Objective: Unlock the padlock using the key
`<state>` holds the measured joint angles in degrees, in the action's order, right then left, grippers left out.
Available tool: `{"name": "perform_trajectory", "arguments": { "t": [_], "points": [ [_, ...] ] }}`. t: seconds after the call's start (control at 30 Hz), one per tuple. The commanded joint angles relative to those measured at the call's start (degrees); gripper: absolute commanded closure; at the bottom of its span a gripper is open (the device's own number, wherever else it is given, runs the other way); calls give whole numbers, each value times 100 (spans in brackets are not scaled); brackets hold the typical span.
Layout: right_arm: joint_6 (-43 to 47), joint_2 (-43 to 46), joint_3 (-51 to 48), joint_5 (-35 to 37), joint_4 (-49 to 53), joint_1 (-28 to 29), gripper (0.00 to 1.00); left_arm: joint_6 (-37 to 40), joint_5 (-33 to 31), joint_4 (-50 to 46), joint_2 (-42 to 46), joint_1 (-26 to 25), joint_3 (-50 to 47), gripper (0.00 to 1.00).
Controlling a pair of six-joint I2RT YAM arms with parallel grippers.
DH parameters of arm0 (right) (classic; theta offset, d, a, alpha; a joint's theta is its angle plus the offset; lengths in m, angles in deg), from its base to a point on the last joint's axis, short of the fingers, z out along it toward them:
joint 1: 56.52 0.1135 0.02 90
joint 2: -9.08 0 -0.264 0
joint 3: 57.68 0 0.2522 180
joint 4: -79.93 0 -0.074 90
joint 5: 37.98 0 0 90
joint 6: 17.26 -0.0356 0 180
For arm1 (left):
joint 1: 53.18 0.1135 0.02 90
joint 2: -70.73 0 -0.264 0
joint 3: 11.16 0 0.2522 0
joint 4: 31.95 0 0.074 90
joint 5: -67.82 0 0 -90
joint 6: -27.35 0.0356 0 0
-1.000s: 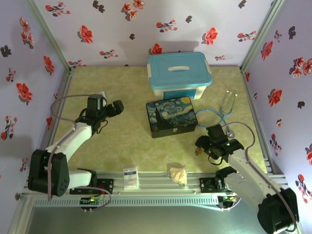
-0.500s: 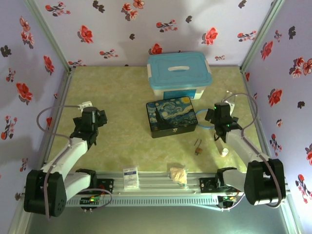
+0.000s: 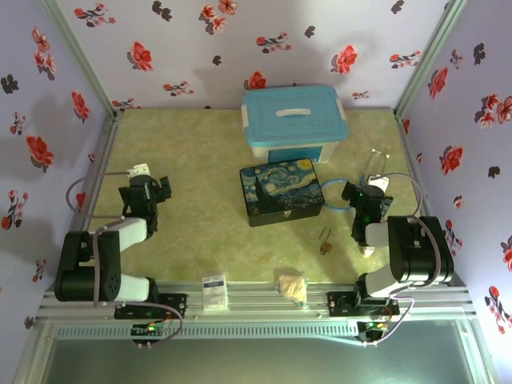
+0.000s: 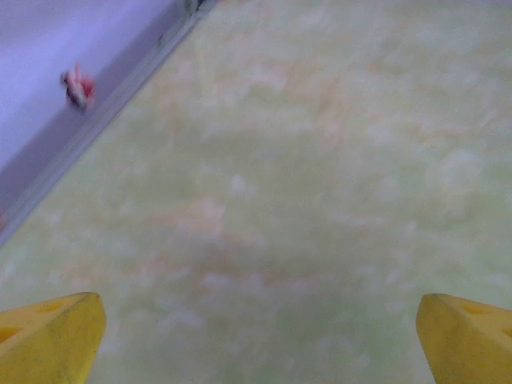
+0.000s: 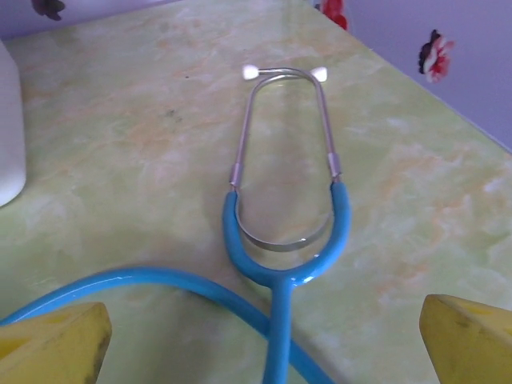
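Note:
The small brass padlock [image 3: 326, 247] lies on the green table in front of the starry-night box, with its long thin dark shackle on the far side. My left gripper [image 3: 146, 189] is folded back at the left side, far from the padlock. In the left wrist view it [image 4: 260, 344] is open over bare table. At the right, behind the padlock, my right gripper [image 3: 368, 196] is drawn back. The right wrist view has it [image 5: 260, 344] open, holding nothing, with blue stethoscope tubing on the table between the yellow fingertips [image 5: 52, 340].
The starry-night box [image 3: 282, 192] sits mid-table with a blue-lidded plastic tub [image 3: 294, 120] behind it. A blue stethoscope [image 3: 370, 172] [image 5: 284, 240] lies at the right. A white packet [image 3: 214, 292] and a crumpled beige wad [image 3: 292, 286] rest near the front rail. Flowered walls enclose the table.
Both arms have pulled back and folded towards their bases. The right gripper left the padlock's spot and now faces the stethoscope. Both jaws opened wider.

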<state>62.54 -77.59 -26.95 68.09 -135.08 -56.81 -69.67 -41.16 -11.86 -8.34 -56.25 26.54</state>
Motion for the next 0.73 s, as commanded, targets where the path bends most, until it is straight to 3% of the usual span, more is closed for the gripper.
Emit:
{"name": "perform_trajectory", "arguments": {
  "t": [0.0,0.07,0.1,0.13,0.17,0.4,0.53,0.7],
  "points": [
    [239,-359,266,-350,-841,-19,1,337,296,1977,-295,153,-575,0],
    [258,-196,454,-395,-190,-7,1,398,333,3055,-1033,194,-650,0],
    [272,-213,441,-367,-274,11,1,457,405,2983,-1064,162,-645,0],
    [316,-297,395,-367,-515,20,1,408,452,1994,-830,156,-406,0],
    [333,-320,385,-353,-552,29,1,468,431,1856,-948,150,-205,0],
    [339,-226,432,-375,-312,47,1,408,538,1852,-954,215,-197,0],
    [480,-318,653,-911,-13,27,1,413,539,1863,-956,212,-213,0],
    [502,-263,570,-903,-111,30,1,419,544,1871,-953,212,-206,0]
  ]
}}
